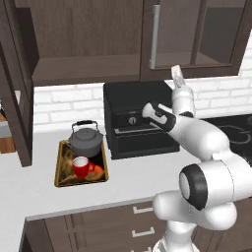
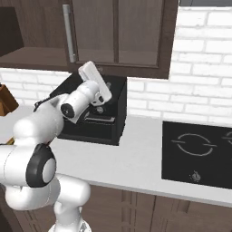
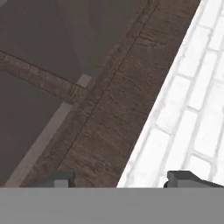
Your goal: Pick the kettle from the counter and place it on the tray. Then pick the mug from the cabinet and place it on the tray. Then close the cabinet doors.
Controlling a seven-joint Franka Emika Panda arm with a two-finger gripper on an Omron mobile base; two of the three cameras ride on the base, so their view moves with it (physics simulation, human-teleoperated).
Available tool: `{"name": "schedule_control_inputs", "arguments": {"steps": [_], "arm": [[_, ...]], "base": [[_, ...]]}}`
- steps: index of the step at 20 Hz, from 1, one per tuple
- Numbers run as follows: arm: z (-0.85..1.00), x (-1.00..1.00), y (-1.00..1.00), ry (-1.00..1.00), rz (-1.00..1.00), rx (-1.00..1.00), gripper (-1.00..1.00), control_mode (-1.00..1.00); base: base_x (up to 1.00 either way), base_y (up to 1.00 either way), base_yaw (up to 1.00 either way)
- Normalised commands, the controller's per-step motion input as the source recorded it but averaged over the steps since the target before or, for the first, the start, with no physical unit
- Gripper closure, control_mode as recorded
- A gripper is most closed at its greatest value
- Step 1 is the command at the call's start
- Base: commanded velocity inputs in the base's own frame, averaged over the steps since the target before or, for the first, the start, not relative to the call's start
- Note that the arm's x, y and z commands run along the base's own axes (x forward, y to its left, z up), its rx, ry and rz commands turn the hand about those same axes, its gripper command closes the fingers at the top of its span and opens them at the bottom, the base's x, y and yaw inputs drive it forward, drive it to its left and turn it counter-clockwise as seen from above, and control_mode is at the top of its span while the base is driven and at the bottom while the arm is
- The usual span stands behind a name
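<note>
The dark grey kettle (image 1: pixel 86 138) stands on the back of the gold-rimmed tray (image 1: pixel 63 178), on the counter (image 1: pixel 142 172). The red mug (image 1: pixel 81 167) sits upright on the tray just in front of the kettle. The cabinet (image 1: pixel 83 69) above shows a bare shelf. Its left door (image 1: pixel 15 98) is swung open, and the right door (image 1: pixel 197 39), with a grey bar handle (image 1: pixel 155 37), looks closed. My gripper (image 1: pixel 175 73) points up at that door's lower frame (image 3: pixel 109 109). In the hand view my gripper (image 3: pixel 120 179) is open with nothing between its fingertips (image 3: pixel 59 177).
A black countertop appliance (image 1: pixel 138 118) stands against the white brick wall below my hand. A black cooktop (image 2: pixel 199 154) is set into the counter (image 2: pixel 136 154) to the right. A brown block (image 2: pixel 4 99) stands at the left edge. Drawers with white handles (image 1: pixel 142 209) run below.
</note>
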Motion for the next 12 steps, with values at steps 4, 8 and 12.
{"name": "schedule_control_inputs", "arguments": {"steps": [4, 8, 12], "arm": [[0.00, 0.55, 0.11, 0.34, 0.00, 0.00, -1.00, -1.00], [0.23, 0.06, 0.07, 0.29, 0.00, 0.00, -1.00, -1.00], [0.37, -0.17, 0.07, 0.21, 0.00, 0.00, -1.00, -1.00]], "base": [[0.00, 0.00, 0.00], [0.00, 0.00, 0.00], [0.00, 0.00, 0.00]]}}
